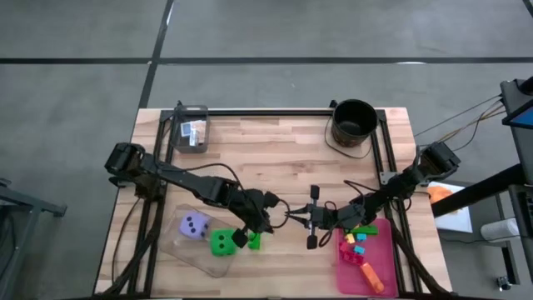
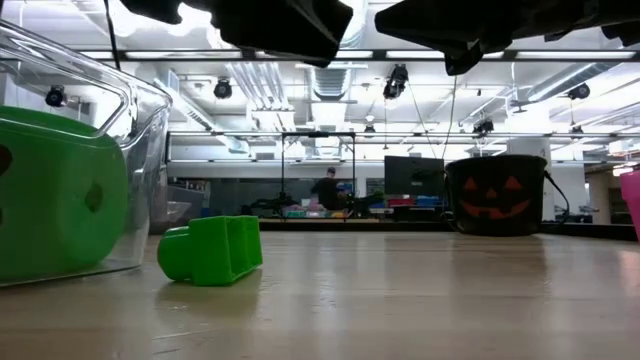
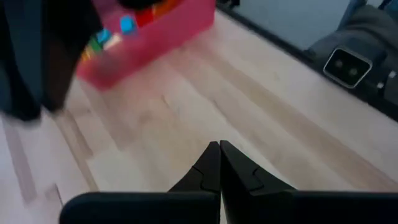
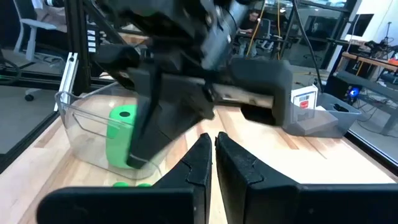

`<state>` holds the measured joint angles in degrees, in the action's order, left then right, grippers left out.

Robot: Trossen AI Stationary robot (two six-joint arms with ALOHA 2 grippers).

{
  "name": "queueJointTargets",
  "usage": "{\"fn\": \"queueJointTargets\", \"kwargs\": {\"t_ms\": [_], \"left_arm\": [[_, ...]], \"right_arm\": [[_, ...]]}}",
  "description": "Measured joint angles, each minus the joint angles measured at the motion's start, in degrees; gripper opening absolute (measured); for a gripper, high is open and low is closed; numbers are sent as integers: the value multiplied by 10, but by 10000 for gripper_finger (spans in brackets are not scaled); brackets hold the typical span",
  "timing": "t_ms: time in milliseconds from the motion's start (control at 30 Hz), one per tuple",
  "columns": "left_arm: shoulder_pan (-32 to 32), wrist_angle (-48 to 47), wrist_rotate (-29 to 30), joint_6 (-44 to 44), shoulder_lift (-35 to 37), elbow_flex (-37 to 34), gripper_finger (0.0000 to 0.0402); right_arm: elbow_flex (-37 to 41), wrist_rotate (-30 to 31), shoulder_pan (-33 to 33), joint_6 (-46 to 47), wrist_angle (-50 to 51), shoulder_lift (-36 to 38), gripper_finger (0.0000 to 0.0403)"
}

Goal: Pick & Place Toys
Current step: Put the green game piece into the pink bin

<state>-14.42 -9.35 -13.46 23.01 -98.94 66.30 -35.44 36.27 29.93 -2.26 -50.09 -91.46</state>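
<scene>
2 dice are sitting in the clear tray: 1 purple die (image 1: pixel 195 225) and 1 green die (image 1: pixel 221 242), both to the side of the left gripper (image 1: pixel 293 215). 1 small green brick (image 1: pixel 254 242) is lying just beside that gripper. 1 clear tray (image 1: pixel 179 248), 1 pink tray (image 1: pixel 379 254), 1 black bucket (image 1: pixel 354 122) and 1 grey bin (image 1: pixel 191 129) are showing. The bricks in the pink tray by the right gripper (image 1: pixel 312 218) are lying too jumbled to count.

You see pale planked wood on the table (image 1: pixel 275 142), a glossy plastic green brick (image 2: pixel 211 249), and a clear plastic tray (image 1: pixel 171 246).
</scene>
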Motion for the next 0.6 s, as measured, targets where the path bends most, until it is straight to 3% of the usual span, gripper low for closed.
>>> {"fn": "queueJointTargets", "kwargs": {"t_ms": [100,267,500,600], "left_arm": [[0,-8,2,18,5,0,0],[12,-10,17,1,44,-24,0],[17,203,46,-66,123,-171,0],[22,252,66,-94,166,-242,0]], "right_arm": [[0,-19,7,15,6,0,23],[0,-111,15,63,45,-3,23],[-6,-122,2,87,53,-30,23],[-17,-131,-15,113,88,-31,23]]}}
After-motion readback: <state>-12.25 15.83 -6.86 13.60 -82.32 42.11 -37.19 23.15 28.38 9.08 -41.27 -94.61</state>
